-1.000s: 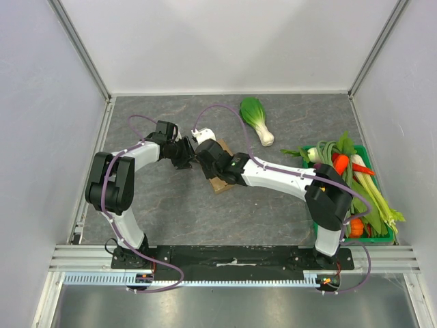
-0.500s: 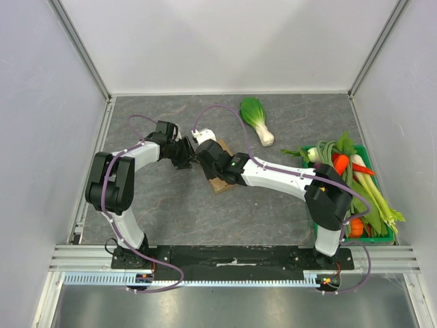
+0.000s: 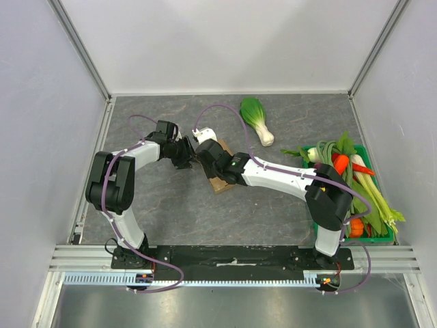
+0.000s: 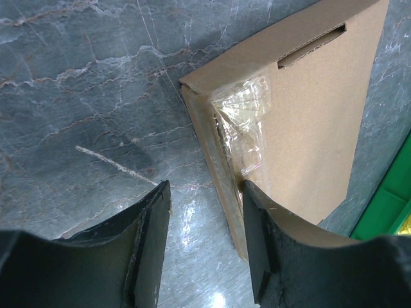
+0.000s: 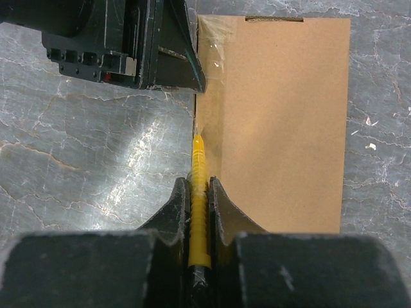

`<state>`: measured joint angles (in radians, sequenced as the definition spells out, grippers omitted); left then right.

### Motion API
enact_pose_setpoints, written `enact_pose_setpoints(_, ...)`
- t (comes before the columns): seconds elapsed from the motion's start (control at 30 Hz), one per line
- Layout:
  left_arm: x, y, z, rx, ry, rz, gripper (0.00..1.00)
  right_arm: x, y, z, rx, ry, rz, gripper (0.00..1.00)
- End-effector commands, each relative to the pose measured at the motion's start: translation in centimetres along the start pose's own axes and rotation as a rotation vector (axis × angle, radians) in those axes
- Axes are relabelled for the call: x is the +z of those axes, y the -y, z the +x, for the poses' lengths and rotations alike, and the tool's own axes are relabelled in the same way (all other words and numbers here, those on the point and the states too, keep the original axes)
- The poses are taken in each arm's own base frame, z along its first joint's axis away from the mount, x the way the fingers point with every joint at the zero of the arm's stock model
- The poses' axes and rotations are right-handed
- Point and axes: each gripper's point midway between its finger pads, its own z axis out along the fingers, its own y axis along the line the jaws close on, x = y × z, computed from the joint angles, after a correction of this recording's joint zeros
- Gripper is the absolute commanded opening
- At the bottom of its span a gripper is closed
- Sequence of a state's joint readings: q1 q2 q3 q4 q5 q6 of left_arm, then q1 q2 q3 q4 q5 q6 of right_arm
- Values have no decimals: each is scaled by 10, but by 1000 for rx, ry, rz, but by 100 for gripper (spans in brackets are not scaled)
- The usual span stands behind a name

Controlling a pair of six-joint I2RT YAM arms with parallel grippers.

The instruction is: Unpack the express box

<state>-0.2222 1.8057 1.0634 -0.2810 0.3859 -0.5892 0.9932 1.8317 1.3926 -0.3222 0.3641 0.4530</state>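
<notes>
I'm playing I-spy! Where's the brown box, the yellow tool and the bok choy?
express box (image 5: 282, 122): right wrist view, middle of its top.
yellow tool (image 5: 198, 160): right wrist view, its front half.
bok choy (image 3: 257, 121): top external view, middle of the stalk.

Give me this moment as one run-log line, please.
left tool open beside express box | right tool shut on yellow cutter | tip at box edge

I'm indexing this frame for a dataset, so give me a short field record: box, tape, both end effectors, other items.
box: express box lies flat, closed
tape: clear tape wraps one corner
right end effector: shut on thin yellow tool, tip at the box's taped long edge
left end effector: open, at the same edge near the tape
other: bok choy loose at back; green crate holds vegetables, right
</notes>
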Motion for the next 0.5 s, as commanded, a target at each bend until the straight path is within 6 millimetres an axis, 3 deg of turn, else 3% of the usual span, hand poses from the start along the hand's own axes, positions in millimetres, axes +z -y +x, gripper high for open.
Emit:
enact_pose_setpoints(0.0,4,-7,-4,-6,9,-42,54,-6,-6,-18,11,52,-22,0)
enact_pose_setpoints(0.47,7,-10,-2,-13,0,-56,54,-10,-8,-2,-4,1,-51,0)
